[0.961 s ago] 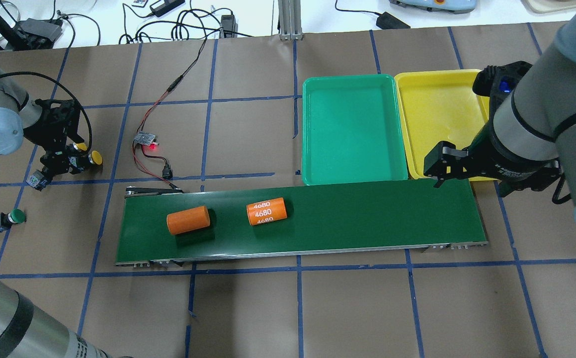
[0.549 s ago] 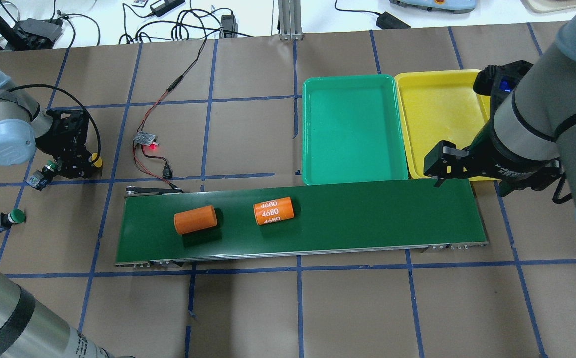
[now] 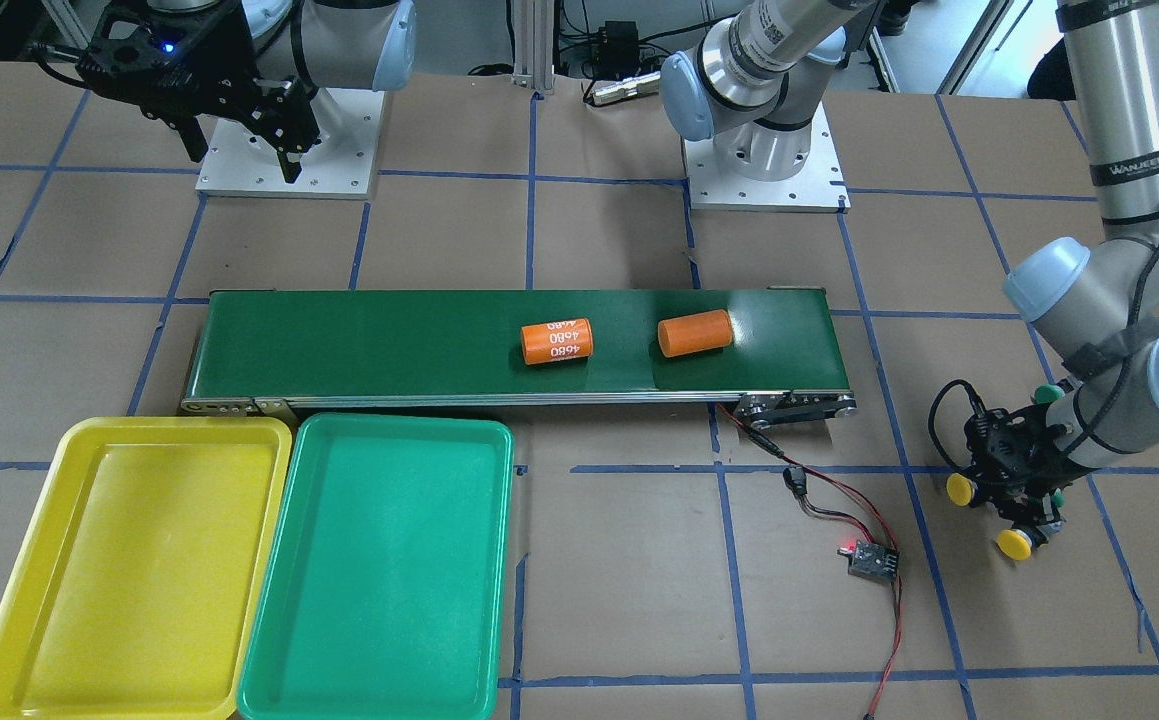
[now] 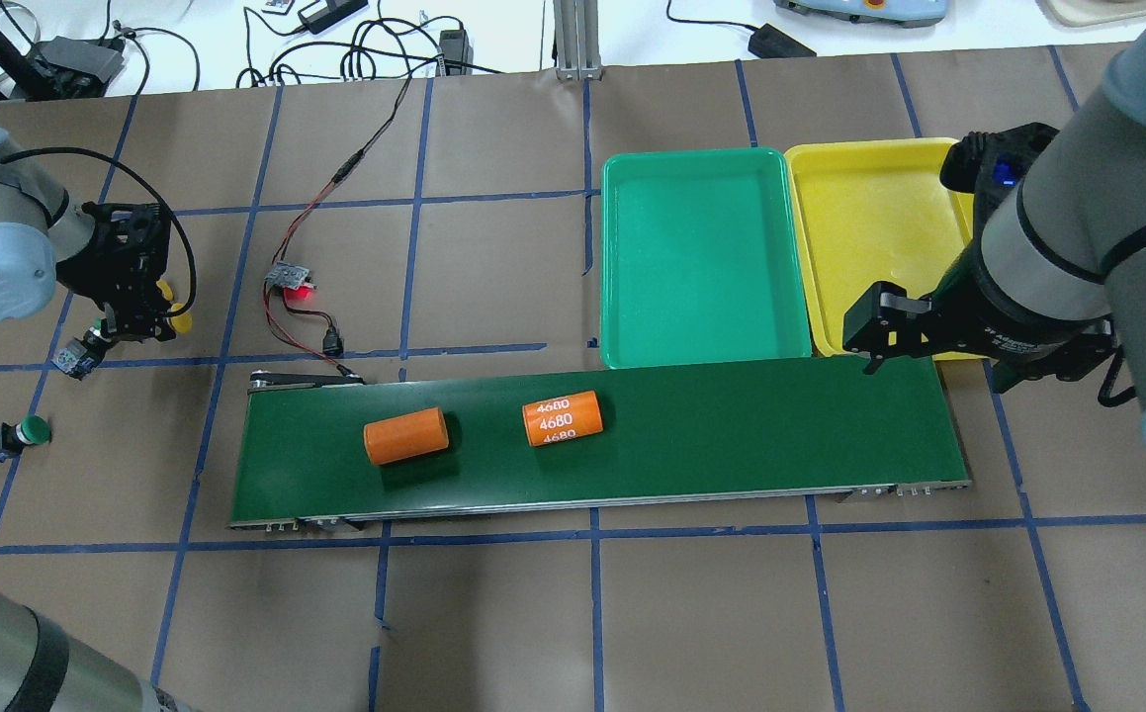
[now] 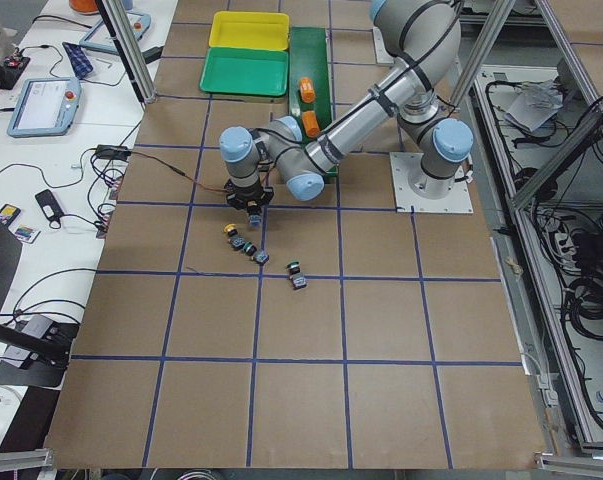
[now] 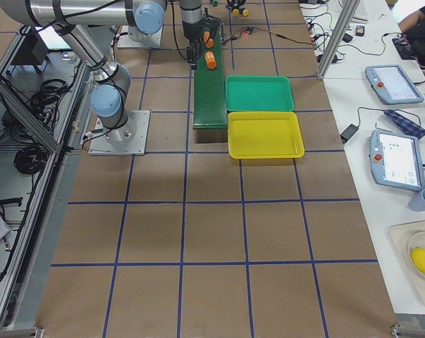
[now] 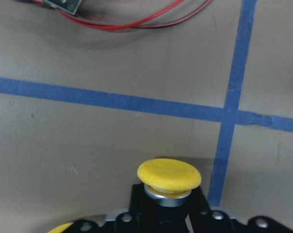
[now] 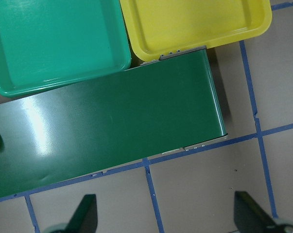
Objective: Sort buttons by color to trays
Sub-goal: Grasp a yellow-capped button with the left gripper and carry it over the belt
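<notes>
- Nearest the robot, at the left end of the surface (image 4: 573, 613): lone green button (image 4: 32, 428) on its side, cap to the right, well apart from the other three.
- Belt (image 4: 731, 425) runs across the middle. Two orange cylinders lie on its left half, the plain cylinder (image 4: 405, 436) and to its right the printed cylinder (image 4: 562, 418), marked "4680". They are near each other, not touching.
- Right pincer (image 3: 242, 155) hangs over the belt's right end, by the yellow tray's near corner. Its fingers (image 8: 85, 216) are spread wide.
- Left pincer (image 4: 149, 322) sits low, beyond the belt's left end. It is drawn in narrow on the black body of a yellow button (image 7: 169, 175), cap sticking out to the right. The button is clear of the surface.
- Second green button (image 4: 81, 351) lies just beside that pincer on its outer left.
- Second yellow button (image 3: 1015, 543) lies just beside the pincer on its far side.
- Green tray (image 4: 696, 257) and yellow tray (image 4: 869, 227) sit side by side, rims touching, just past the belt's far edge at its right end. Green is toward the middle, yellow outermost; both are well apart from all four buttons.
- Board (image 4: 293, 275) with a red light lies between the left pincer and the trays, with wires (image 4: 310, 321) running to the belt's left end.
</notes>
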### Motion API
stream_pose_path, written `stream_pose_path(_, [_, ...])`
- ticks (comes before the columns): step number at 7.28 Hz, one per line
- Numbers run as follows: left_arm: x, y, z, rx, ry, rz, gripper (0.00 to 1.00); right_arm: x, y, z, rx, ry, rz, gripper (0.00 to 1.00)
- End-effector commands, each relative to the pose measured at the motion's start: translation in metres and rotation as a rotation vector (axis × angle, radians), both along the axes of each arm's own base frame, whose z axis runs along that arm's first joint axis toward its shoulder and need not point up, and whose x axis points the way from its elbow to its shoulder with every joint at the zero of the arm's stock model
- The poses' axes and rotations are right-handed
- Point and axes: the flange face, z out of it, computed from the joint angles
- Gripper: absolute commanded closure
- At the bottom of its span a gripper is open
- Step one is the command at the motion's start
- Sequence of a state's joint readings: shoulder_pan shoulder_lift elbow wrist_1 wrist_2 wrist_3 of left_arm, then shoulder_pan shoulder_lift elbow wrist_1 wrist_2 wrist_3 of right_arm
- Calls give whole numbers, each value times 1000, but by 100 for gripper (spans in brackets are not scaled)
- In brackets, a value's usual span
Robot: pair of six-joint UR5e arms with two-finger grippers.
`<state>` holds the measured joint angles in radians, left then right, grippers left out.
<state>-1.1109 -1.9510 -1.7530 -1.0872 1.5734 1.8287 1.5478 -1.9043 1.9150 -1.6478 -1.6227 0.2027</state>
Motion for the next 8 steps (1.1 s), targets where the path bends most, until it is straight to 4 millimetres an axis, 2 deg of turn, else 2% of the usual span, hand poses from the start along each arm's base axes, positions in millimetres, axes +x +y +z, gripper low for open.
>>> stream_pose_path(1, [-73,43,33,41,-11,82,100,0,0,0,-2,-5,-4,0])
stream_pose_path(2, [-98,68,28,64,-17,219,100,1,-1,-3,7,-15,-3,0])
stream_pose_path(4, [-158,100,41,57,-64,538,100,0,0,2,0,-7,1,0])
stream_pose_path(5, [-189,114,42,75,-102,714,100,0,-3,-3,4,-15,-5,0])
stream_pose_path(6, [-206,127,30,112,-157,946,100,0,-3,-2,3,-14,-5,0])
stream_pose_path(7, [-213,128,22,128,-171,1044,100,-1,-2,-1,-1,-7,-4,0])
stream_pose_path(8, [-218,139,17,145,-179,1110,100,-1,-2,-1,-2,-9,-11,0])
